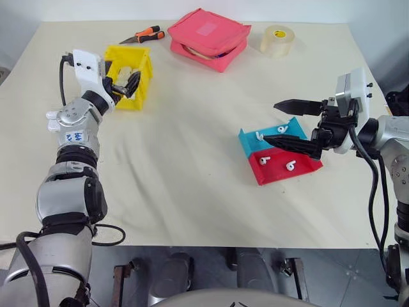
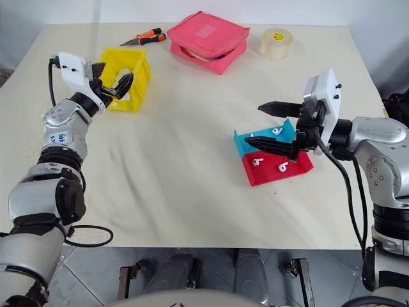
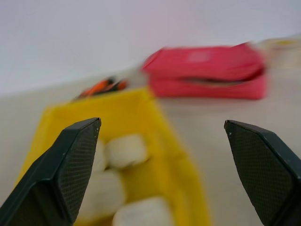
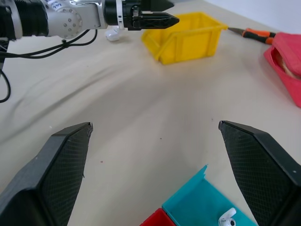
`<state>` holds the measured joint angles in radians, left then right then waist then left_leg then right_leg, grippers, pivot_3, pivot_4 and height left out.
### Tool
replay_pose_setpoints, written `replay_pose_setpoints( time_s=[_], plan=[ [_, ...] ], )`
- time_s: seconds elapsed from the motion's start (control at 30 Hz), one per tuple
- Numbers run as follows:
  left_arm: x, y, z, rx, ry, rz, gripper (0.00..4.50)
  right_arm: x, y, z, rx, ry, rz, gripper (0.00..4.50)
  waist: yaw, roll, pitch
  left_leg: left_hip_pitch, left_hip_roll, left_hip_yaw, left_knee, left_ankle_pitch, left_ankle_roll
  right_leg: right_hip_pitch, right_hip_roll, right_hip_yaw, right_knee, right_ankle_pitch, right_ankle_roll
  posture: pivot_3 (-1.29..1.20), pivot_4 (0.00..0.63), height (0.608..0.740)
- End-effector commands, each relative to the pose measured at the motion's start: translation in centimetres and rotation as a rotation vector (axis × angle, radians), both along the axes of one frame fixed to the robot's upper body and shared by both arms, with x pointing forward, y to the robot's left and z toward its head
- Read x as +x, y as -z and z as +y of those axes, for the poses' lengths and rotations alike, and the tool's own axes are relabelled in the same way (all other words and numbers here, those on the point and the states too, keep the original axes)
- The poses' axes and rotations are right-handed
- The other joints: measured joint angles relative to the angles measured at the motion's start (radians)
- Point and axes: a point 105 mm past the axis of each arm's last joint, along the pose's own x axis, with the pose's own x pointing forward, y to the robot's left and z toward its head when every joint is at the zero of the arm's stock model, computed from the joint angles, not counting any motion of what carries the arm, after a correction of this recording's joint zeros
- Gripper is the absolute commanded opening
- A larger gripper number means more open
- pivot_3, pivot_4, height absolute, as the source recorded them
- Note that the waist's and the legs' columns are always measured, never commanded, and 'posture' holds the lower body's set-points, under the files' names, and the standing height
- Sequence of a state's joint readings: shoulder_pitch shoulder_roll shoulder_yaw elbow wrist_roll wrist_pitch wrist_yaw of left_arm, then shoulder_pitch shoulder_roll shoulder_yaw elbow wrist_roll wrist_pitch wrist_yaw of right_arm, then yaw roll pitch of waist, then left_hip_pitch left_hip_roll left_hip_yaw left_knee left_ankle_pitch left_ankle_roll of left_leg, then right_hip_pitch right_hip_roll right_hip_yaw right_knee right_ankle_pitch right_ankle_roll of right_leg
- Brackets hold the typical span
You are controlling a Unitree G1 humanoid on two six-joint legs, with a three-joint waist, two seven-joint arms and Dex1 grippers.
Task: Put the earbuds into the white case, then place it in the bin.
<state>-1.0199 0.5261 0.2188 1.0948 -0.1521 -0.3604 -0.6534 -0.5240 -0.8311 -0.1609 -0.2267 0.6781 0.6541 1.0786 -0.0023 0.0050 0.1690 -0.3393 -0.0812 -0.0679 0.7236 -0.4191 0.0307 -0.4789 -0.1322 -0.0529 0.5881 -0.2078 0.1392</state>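
On the cream cloth-covered table (image 1: 192, 160) in the head views, the left end effector (image 1: 126, 84) stands open at the bright yellow open-top plastic bin (image 1: 144, 70); the right end effector (image 1: 291, 125) stands open over the shallow teal tray (image 1: 246, 142) and red tray (image 1: 271, 174), which hold tiny glossy white earbuds (image 1: 264, 160). Left wrist view: small rounded white cases (image 3: 126, 149) lie inside the bin. Right wrist view: one earbud lies in the teal tray between spread fingers (image 4: 61, 165).
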Motion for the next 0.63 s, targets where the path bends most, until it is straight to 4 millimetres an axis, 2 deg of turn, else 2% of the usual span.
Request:
replay_pose_setpoints(
  time_s=[0.03, 0.17, 0.4, 0.53, 0.63],
  plan=[
    [-2.4, -1.3, 1.0, 0.028, 0.073, -0.089, 4.48, -0.5, -0.7, -1.3, -0.002, 0.007, -0.041, 4.50, -0.002, 0.000, 0.000, 0.000, 0.003, 0.000, 0.000, 0.000, 0.000, 0.000, 0.000, 0.000, 0.000, 0.000, 0.000, 0.00, 0.150, 0.740],
    [-6.5, -1.3, 1.3, -0.040, 0.282, -0.083, 4.48, -0.5, 0.7, -2.3, -0.022, 0.015, -0.004, 4.50, -0.004, 0.000, 0.000, 0.000, 0.005, 0.000, 0.000, 0.000, 0.000, 0.000, 0.001, 0.000, 0.001, 0.000, 0.000, 0.00, 0.150, 0.740],
    [-12.3, 1.1, 5.2, 0.027, 0.316, 0.047, 4.48, -0.6, 3.6, -4.2, -0.030, 0.013, 0.089, 4.50, -0.002, 0.000, 0.000, 0.003, 0.005, 0.000, -0.001, 0.000, 0.000, 0.001, 0.001, 0.001, 0.001, 0.000, -0.001, 0.00, 0.150, 0.740],
    [-13.9, 1.8, 6.8, 0.053, 0.295, 0.100, 4.48, 0.0, 4.2, -4.8, -0.038, 0.027, 0.098, 4.50, 0.006, 0.000, 0.000, 0.003, 0.005, 0.000, 0.000, 0.000, 0.000, 0.002, 0.000, 0.001, 0.000, 0.000, -0.001, 0.00, 0.150, 0.740],
    [-14.6, 1.5, 6.9, 0.050, 0.323, 0.096, 4.48, 0.3, 4.2, -4.7, -0.033, 0.027, 0.090, 4.50, 0.007, 0.000, 0.000, 0.003, 0.005, -0.001, 0.000, 0.000, 0.000, 0.002, 0.000, 0.000, 0.000, 0.001, -0.002, 0.00, 0.150, 0.740]
  ],
)
